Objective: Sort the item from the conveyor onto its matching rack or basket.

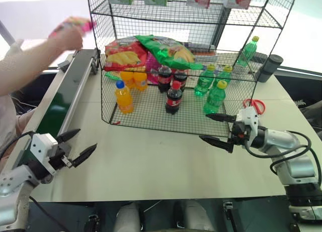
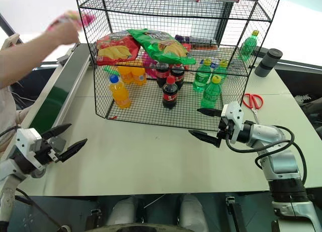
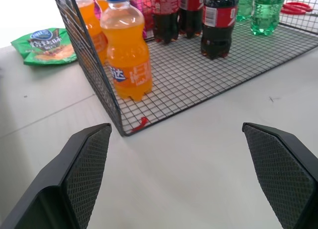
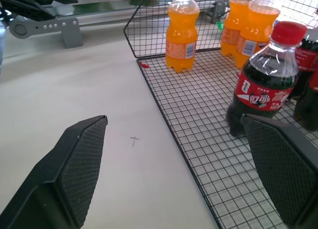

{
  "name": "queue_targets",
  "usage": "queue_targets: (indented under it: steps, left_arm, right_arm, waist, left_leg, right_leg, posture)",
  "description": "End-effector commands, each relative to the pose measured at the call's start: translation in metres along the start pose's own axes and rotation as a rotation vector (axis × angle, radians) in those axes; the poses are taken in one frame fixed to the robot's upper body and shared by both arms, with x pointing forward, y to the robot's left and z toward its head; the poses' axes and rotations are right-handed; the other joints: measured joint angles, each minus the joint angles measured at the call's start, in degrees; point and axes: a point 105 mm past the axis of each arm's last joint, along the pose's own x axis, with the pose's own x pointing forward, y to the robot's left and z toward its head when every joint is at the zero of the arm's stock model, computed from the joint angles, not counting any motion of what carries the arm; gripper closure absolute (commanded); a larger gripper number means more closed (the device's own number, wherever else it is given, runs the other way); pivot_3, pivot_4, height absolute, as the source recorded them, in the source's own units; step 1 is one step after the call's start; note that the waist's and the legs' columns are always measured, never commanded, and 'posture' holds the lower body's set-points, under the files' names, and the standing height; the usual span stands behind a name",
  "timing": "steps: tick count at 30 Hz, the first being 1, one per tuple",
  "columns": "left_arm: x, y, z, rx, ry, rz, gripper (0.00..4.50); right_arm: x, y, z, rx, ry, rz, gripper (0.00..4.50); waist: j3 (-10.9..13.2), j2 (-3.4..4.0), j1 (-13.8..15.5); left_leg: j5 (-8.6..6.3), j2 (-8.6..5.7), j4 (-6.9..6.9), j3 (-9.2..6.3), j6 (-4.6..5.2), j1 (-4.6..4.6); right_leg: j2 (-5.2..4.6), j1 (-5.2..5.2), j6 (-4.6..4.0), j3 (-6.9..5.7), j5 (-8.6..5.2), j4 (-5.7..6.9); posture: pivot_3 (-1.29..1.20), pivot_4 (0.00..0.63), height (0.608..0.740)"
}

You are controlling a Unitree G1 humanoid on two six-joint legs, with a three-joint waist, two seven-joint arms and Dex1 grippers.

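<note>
Both end effectors, left (image 1: 75, 144) and right (image 1: 216, 129), hover spread and empty over the table's near edge, likely waiting, since a person's hand (image 1: 68, 38) holds the pink chip bag (image 1: 75, 24) above the conveyor's (image 1: 70, 98) far end, beside the rack (image 1: 191, 66).

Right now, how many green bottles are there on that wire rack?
4 that I can see. Three stand together at the right of the bottom tier; one stands higher up at the back right. Others may be hidden behind them.

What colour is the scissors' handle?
Red; the scissors show best in the right eye view.
</note>
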Motion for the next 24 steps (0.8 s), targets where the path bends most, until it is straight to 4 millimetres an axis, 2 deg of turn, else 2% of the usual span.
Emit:
queue_targets:
  steps: [1, 6, 12, 14, 17, 22, 24]
  left_arm:
    - [-0.009, 0.005, 0.014, 0.07, -0.031, 0.044, 0.0]
    - [-0.018, 0.011, 0.015, 0.057, -0.031, 0.1, 0.0]
    - [-0.035, 0.019, 0.02, 0.188, -0.008, 0.163, 0.0]
    - [-0.044, 0.031, 0.022, 0.29, 0.019, 0.231, 0.0]
    - [-0.058, 0.039, 0.027, 0.54, 0.086, 0.268, 0.0]
    - [-0.084, 0.049, 0.021, 0.885, 0.229, 0.314, 0.0]
    - [-0.092, 0.053, 0.02, 0.964, 0.271, 0.327, 0.0]
  right_arm:
    - [0.004, -0.001, 0.007, -0.035, -0.028, 0.026, 0.02]
    - [0.009, 0.0, 0.006, -0.025, -0.039, 0.045, 0.02]
    - [0.023, 0.009, 0.011, 0.006, -0.091, 0.076, 0.02]
    - [0.032, 0.013, 0.014, 0.02, -0.117, 0.092, 0.02]
    - [0.049, 0.022, 0.019, 0.052, -0.163, 0.125, 0.02]
    - [0.072, 0.036, 0.023, 0.085, -0.208, 0.184, 0.02]
    - [0.078, 0.041, 0.022, 0.077, -0.202, 0.218, 0.02]
  waist:
    - [0.0, 0.0, 0.0]
    - [0.0, 0.01, 0.0]
    - [0.0, 0.0, -0.1]
    - [0.0, 0.02, -0.1]
    - [0.0, 0.01, -0.2]
    - [0.0, 0.01, -0.2]
    - [0.0, 0.02, -0.1]
  left_leg:
    - [0.0, 0.0, 0.0, 0.0, 0.0, 0.0]
    - [0.0, 0.01, 0.0, 0.01, 0.0, 0.0]
    - [0.0, 0.02, 0.0, 0.01, 0.0, -0.01]
    - [0.0, 0.03, 0.0, 0.01, 0.0, 0.0]
    - [0.0, 0.04, -0.01, 0.02, 0.0, -0.01]
    - [-0.02, 0.06, -0.02, 0.07, 0.03, -0.03]
    - [-0.03, 0.06, -0.03, 0.09, 0.04, -0.06]
  right_leg:
    - [0.0, 0.0, 0.0, 0.0, 0.0, 0.0]
    - [-0.02, 0.0, 0.0, 0.0, 0.0, 0.0]
    - [-0.01, -0.02, 0.0, -0.01, 0.0, 0.0]
    - [-0.01, -0.03, -0.01, -0.01, 0.0, 0.0]
    - [-0.01, -0.06, -0.03, -0.01, 0.01, 0.01]
    - [-0.05, -0.35, -0.04, -0.02, 0.01, 0.0]
    - [-0.06, -0.41, -0.03, -0.02, 0.01, 0.0]
  posture:
    - [0.0, 0.15, 0.726]
    - [0.0, 0.15, 0.726]
    - [0.0, 0.15, 0.726]
    - [0.0, 0.15, 0.726]
    - [0.0, 0.15, 0.726]
    - [0.0, 0.15, 0.726]
    - [0.0, 0.15, 0.726]
